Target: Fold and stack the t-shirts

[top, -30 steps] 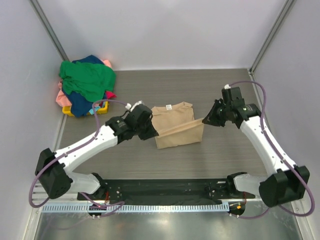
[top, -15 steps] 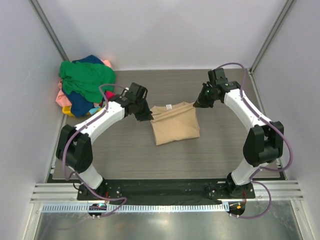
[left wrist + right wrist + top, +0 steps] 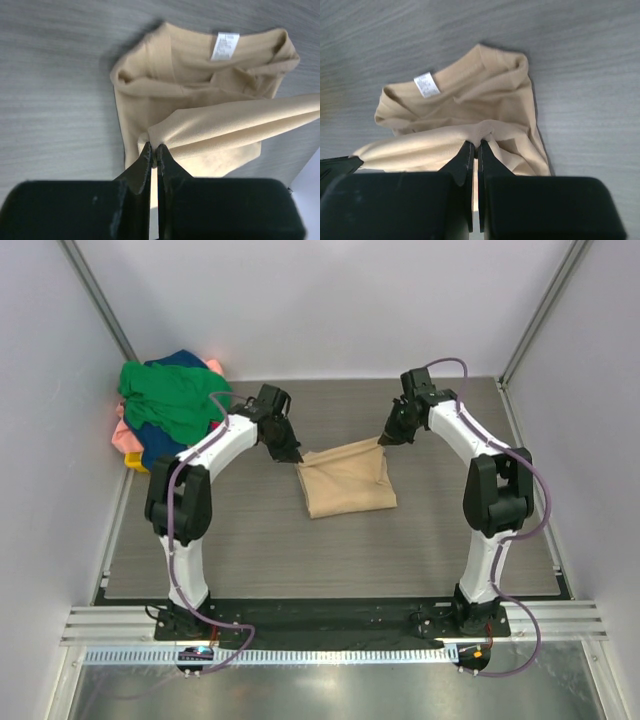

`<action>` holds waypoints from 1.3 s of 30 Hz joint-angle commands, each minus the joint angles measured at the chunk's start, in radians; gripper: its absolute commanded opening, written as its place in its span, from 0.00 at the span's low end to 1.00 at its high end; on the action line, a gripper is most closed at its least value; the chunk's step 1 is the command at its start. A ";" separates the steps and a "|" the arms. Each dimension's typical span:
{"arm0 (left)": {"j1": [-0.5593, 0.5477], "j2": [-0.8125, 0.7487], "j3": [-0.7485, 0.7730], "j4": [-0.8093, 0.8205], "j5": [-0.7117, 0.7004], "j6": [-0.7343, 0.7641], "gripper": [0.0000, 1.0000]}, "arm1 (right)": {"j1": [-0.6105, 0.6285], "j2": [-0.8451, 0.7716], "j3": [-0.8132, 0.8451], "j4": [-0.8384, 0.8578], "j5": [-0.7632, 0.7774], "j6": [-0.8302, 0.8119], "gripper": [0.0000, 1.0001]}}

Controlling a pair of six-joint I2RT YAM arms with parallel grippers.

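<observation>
The tan t-shirt (image 3: 347, 482) lies on the worktop (image 3: 300, 555), half folded, one edge clamped in both my left gripper (image 3: 154, 149) and right gripper (image 3: 476, 146) above its collar end; next, I reckon, lower and release together.

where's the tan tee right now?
Top view: the tan t-shirt lies at the centre of the table, far corners pinched by the left gripper and right gripper; the heap of coloured shirts is far left.

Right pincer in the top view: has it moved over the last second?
Yes. The right pincer has travelled toward the far edge of the table and slightly left, shut on a corner of the tan t-shirt.
</observation>
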 commanded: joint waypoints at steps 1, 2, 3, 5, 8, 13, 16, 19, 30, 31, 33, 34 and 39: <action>0.045 0.090 0.101 -0.091 0.003 0.071 0.00 | -0.018 0.040 0.095 0.041 0.095 -0.023 0.01; 0.051 0.119 0.157 -0.109 0.006 0.077 0.00 | -0.020 0.054 0.127 0.039 0.095 -0.022 0.01; 0.057 0.144 0.196 -0.126 0.007 0.084 0.01 | -0.021 0.069 0.146 0.032 0.098 -0.016 0.01; 0.077 0.217 0.260 -0.161 0.030 0.098 0.08 | -0.026 0.115 0.209 0.012 0.104 -0.009 0.01; 0.103 0.281 0.412 -0.258 0.035 0.118 0.35 | -0.035 0.186 0.316 -0.029 0.106 -0.016 0.58; 0.101 0.166 0.422 -0.296 -0.046 0.108 0.56 | -0.040 0.214 0.447 -0.131 0.153 -0.077 0.80; 0.053 0.025 0.304 -0.249 -0.125 0.101 0.57 | -0.026 0.068 0.256 -0.068 0.143 -0.077 0.80; -0.017 -0.095 0.170 -0.133 -0.110 0.072 0.54 | 0.008 -0.120 -0.009 0.070 0.032 -0.078 0.77; -0.229 -0.014 -0.161 0.297 0.127 -0.096 0.45 | 0.037 -0.227 -0.475 0.406 -0.338 -0.077 0.67; -0.229 -0.002 -0.175 0.309 0.121 -0.100 0.44 | 0.029 -0.195 -0.509 0.412 -0.318 -0.075 0.66; -0.229 0.025 -0.235 0.314 0.109 -0.095 0.42 | 0.010 -0.167 -0.544 0.434 -0.295 -0.072 0.64; -0.229 0.023 -0.261 0.319 0.077 -0.090 0.42 | 0.000 -0.152 -0.585 0.441 -0.284 -0.066 0.64; -0.190 -0.006 -0.427 0.334 -0.005 -0.060 0.40 | -0.049 -0.164 -0.708 0.477 -0.184 -0.036 0.64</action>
